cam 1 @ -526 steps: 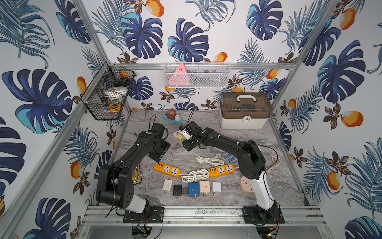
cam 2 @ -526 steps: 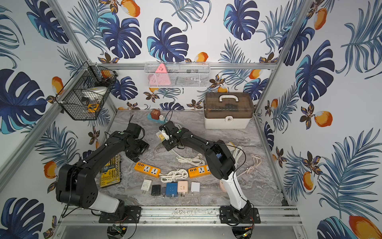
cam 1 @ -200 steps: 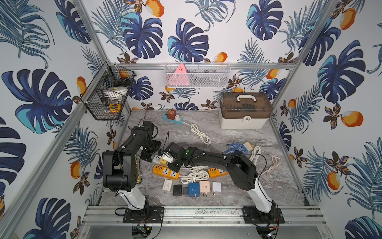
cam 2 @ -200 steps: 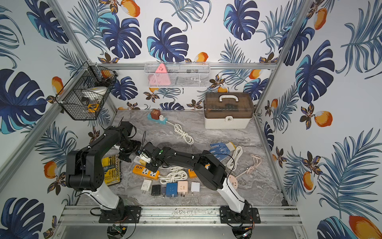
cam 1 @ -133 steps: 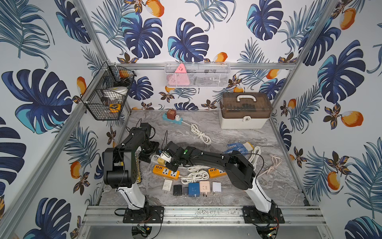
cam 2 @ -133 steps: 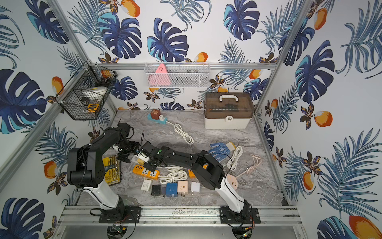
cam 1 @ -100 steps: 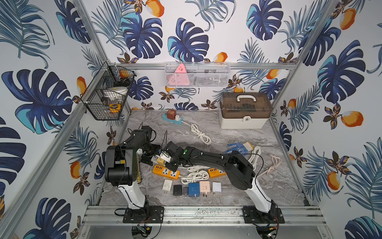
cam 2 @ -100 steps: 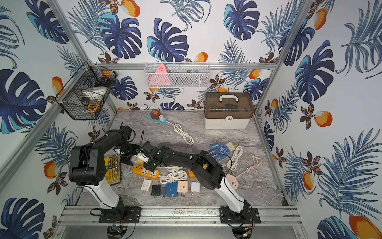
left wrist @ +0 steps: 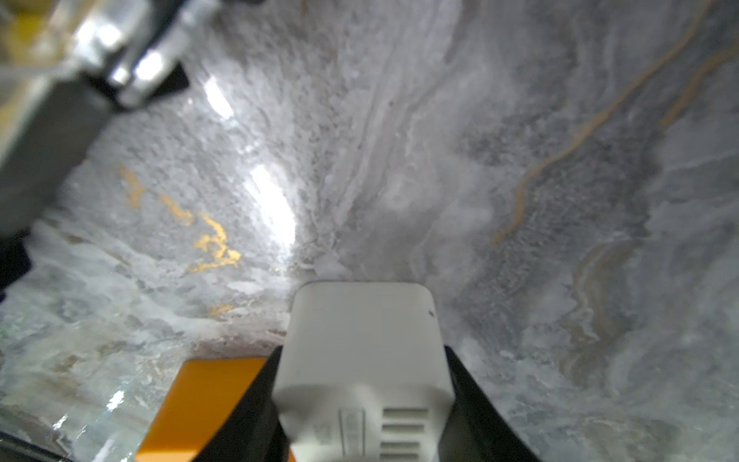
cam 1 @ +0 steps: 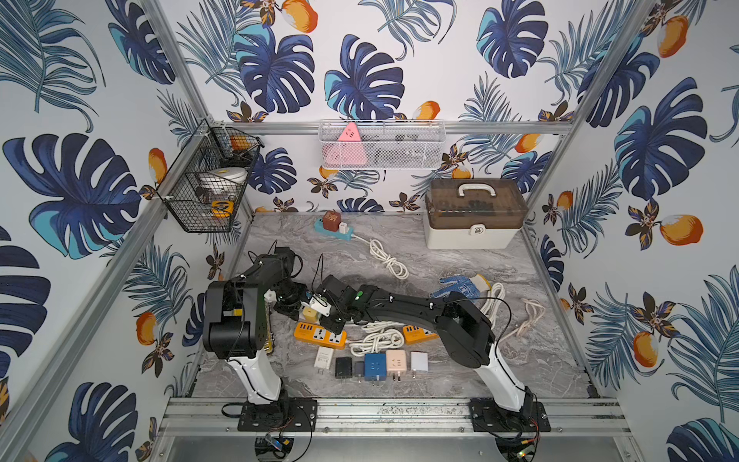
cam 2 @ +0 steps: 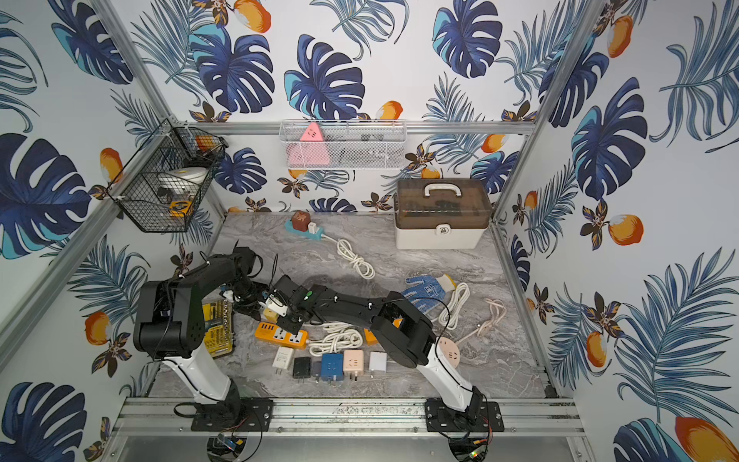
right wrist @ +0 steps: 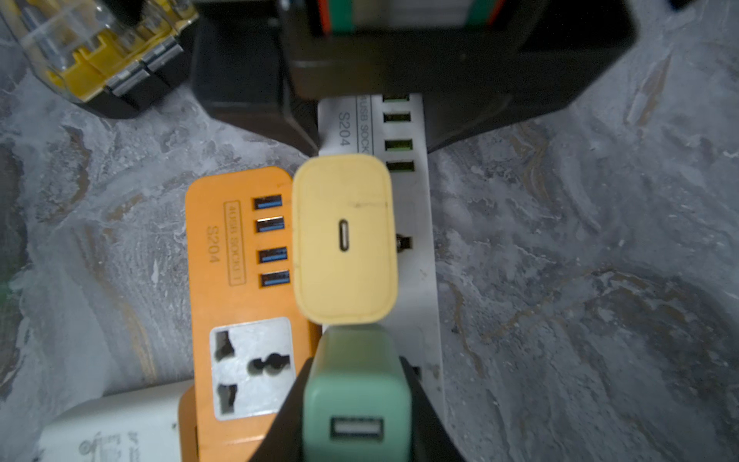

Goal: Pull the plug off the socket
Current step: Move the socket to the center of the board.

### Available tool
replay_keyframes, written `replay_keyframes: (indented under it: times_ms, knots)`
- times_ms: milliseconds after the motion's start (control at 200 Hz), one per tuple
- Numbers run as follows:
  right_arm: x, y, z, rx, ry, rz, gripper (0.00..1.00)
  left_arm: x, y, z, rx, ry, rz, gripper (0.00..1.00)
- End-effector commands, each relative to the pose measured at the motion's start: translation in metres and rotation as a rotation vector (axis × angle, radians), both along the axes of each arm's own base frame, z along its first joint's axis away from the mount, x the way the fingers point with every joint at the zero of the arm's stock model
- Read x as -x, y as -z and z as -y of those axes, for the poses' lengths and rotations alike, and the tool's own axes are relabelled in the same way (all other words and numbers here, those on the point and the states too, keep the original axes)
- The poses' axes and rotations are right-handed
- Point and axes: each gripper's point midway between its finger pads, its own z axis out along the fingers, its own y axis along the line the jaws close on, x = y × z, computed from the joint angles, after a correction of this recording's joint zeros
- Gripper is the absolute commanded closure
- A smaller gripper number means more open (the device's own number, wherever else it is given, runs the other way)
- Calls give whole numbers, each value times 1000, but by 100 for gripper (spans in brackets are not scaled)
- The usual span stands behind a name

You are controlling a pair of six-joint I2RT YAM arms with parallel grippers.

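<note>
Right claw (right wrist: pixel 356 372) pinches a smooth green plug (right wrist: pixel 356 404) beside a rounded yellow plug (right wrist: pixel 344 240). Left claw (left wrist: pixel 362 360) clamps the white socket strip (left wrist: pixel 362 316).

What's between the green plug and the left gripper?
A yellow charger on the white strip, between green plug and left gripper; seen in the right wrist view.

In both top views the toolbox (cam 1: pixel 474 224) stands upper right, chargers (cam 1: pixel 376 365) lower centre; the plug (right wrist: pixel 356 380) sits on a power strip (right wrist: pixel 418 280).
</note>
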Motion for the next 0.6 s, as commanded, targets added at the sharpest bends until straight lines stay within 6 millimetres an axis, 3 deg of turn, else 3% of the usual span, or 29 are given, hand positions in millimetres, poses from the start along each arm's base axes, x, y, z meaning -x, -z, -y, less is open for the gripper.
replay_keyframes:
  times_ms: [0, 225, 595]
  knots:
    - [7, -7, 8, 15, -9, -13, 93, 15, 4, -11, -58, 1, -60, 60]
    - [15, -17, 13, 0, -30, -24, 93, 33, 10, -11, -69, -22, -96, 80]
    - [19, -34, 13, -21, -29, -23, 93, 31, 11, -9, -62, -22, -85, 86]
